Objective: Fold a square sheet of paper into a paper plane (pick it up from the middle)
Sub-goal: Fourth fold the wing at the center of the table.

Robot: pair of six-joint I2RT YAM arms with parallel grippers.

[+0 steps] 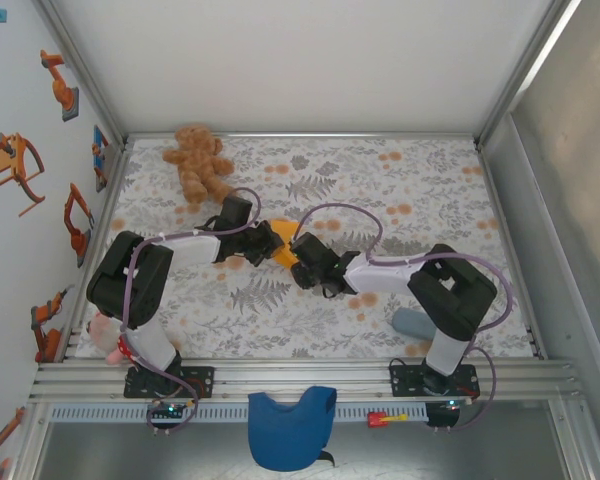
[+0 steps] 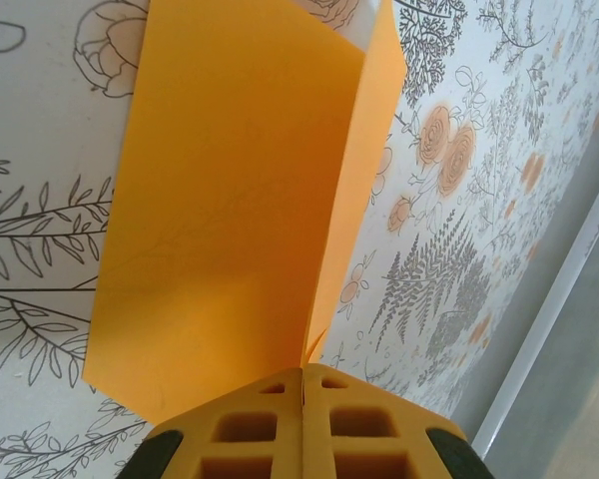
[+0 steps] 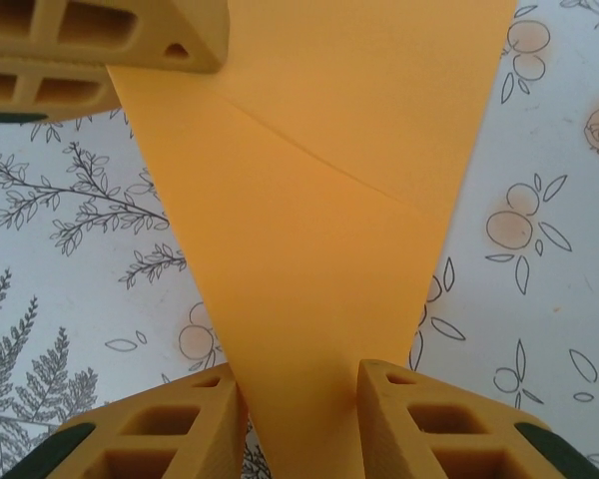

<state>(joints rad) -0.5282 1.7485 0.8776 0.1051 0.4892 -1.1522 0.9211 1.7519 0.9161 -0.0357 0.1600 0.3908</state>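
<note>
left gripper (image 2: 304,377) pinches the paper (image 2: 230,200) from 9 o'clock, likely steadying the fold; right gripper (image 3: 299,374), jaws apart, straddles it at 3.

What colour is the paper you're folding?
The paper is plain bright orange, clearest in the left wrist view.

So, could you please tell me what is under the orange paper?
The floral table cover shows all around the folded orange paper; the patch directly beneath it is covered, so anything there cannot be seen.
</note>
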